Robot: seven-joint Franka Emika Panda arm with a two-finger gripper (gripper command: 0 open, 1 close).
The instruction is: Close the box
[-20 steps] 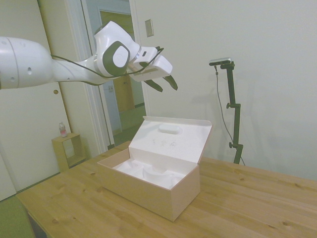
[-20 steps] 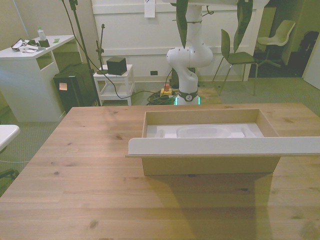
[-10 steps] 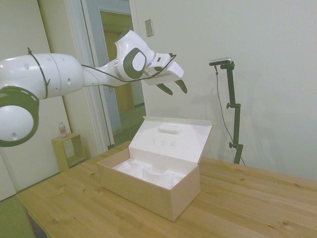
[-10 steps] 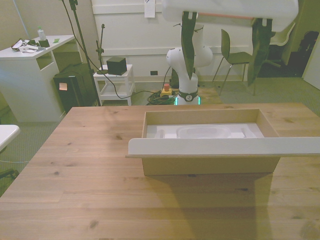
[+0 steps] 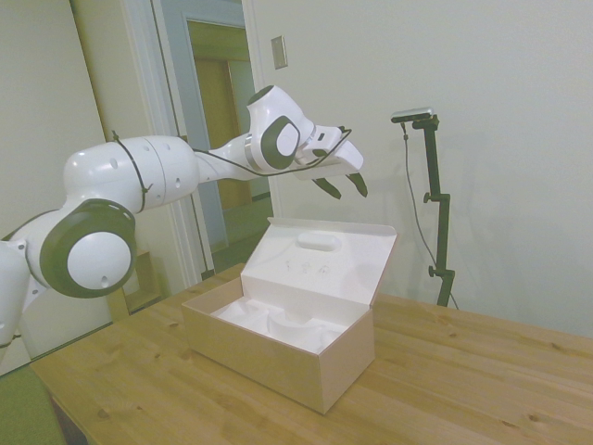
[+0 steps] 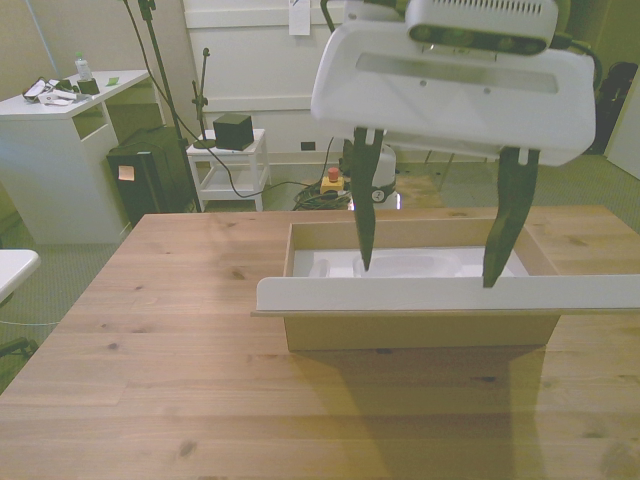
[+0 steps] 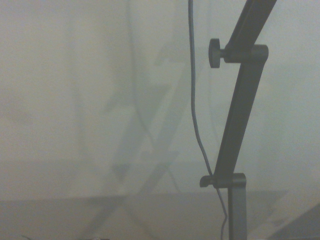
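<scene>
Gripper (image 5: 341, 186) hangs above the lid (image 5: 320, 260), fingers spread wide, holding nothing. Box (image 5: 278, 343) sits mid-table w/ lid upright. Best bet: get behind the lid's top edge & pull back and down, slow.

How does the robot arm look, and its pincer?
The arm is glossy white with rounded segments and dark grey round joint caps. A thin black cable runs along it. The pincer has a white body and two slim dark fingers, with a grey camera bar above.

pale pinkish-beige box (image 5: 278, 357) with white insert (image 5: 278, 324), white gripper (image 6: 432, 265) with dark fingers (image 6: 363, 215), light wooden table (image 6: 180, 400)
</scene>
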